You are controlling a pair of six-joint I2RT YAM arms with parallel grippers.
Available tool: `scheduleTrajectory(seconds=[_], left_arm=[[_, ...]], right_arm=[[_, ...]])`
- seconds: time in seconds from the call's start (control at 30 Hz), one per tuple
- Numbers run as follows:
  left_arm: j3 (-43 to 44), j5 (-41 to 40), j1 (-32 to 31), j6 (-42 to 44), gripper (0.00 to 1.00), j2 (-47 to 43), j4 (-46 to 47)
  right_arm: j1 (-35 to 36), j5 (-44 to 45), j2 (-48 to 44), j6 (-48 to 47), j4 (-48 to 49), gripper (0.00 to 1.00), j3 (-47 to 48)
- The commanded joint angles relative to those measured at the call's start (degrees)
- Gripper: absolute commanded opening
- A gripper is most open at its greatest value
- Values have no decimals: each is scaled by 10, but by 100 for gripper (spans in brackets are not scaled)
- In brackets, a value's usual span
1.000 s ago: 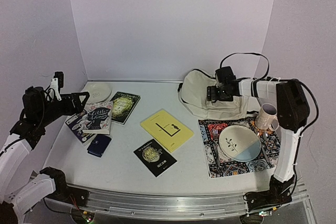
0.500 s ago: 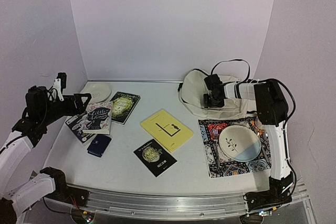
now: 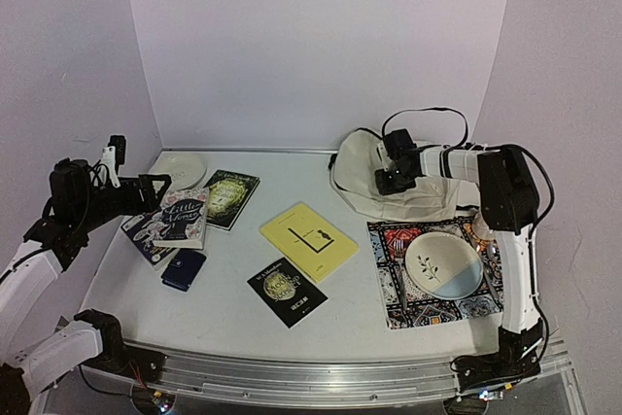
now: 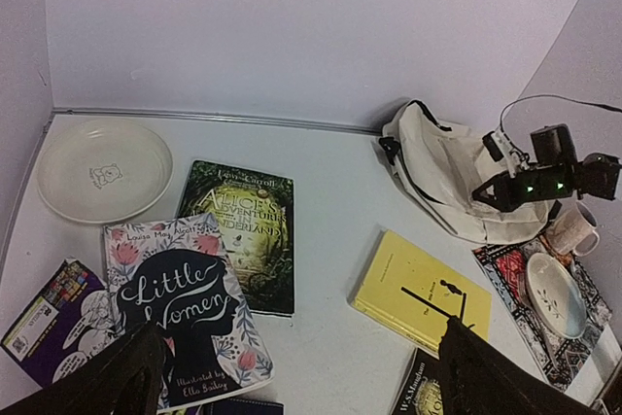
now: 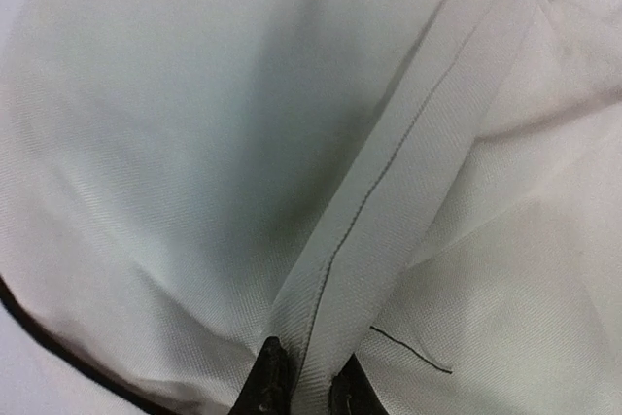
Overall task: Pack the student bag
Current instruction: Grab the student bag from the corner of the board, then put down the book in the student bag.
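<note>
White table [image 3: 233, 310] | student bag [image 3: 358, 182] far right (cream) | right tool [image 5: 309, 382] pinching its seam

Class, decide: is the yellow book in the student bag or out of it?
Out. The yellow book lies flat on the table, apart from the student bag.

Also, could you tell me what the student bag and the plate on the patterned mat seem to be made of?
The student bag looks like matte cream woven cloth: the right wrist view shows fine weave and a stitched seam. The plate on the patterned mat is probably glazed ceramic, smooth with a painted sprig.
</note>
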Motion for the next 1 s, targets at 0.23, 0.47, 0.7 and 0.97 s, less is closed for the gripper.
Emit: scheduleTrajectory(seconds=[0.23,0.47,0.7,0.97], left_arm=[[23,16,2,6,100,17,24],[26,13,1,5,99,31,23],[29,20,2,-1,99,39,22],[31,36,2,-4,100,48,22]], right_arm=[[49,-169,-147,-171,-1,0,29],[79,-257,-192,-217,-1,0,35],[101,-347,-239,-242,12,0,29],[121,-465,-285,-238,16,0,23]])
